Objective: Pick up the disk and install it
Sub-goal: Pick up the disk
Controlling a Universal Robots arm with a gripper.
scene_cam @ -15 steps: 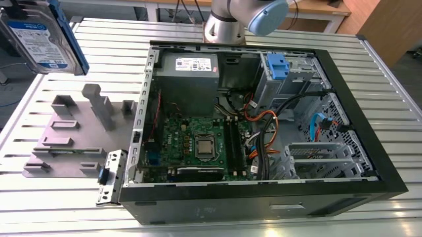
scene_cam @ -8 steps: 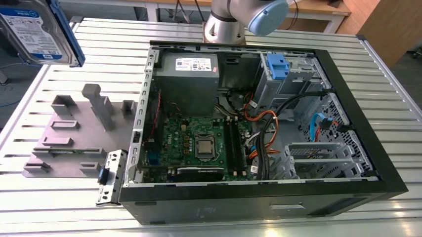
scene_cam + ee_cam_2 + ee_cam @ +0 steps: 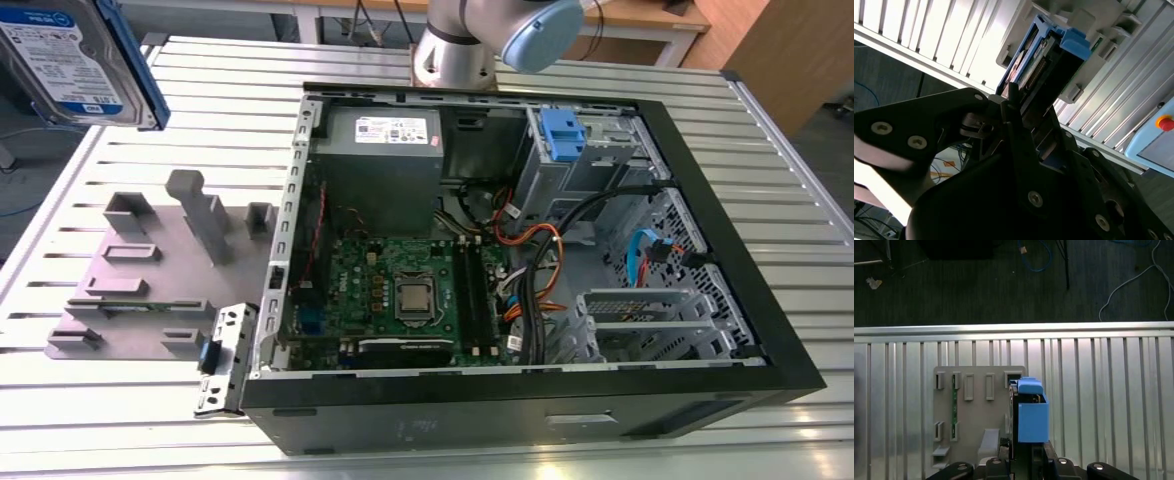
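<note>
The disk (image 3: 67, 60), silver with a blue-and-white label in a blue carrier, hangs high in the air at the exterior view's upper left, over the table's edge. In both wrist views my gripper (image 3: 1024, 107) is shut on the disk (image 3: 1074, 42), fingers clamped on its sides. In the first wrist view the disk (image 3: 1032, 420) is seen edge-on, blue handle outward, sticking out from the gripper (image 3: 1024, 462) above the grey fixture plate (image 3: 979, 410).
An open black computer case (image 3: 747, 250) lies on the slatted metal table (image 3: 801, 120), with a motherboard (image 3: 400, 290), a grey power-supply box (image 3: 380, 150) and a drive bay with a blue latch on top. The fixture plate (image 3: 147, 280) sits left of the case. The arm's base (image 3: 461, 45) stands behind the case.
</note>
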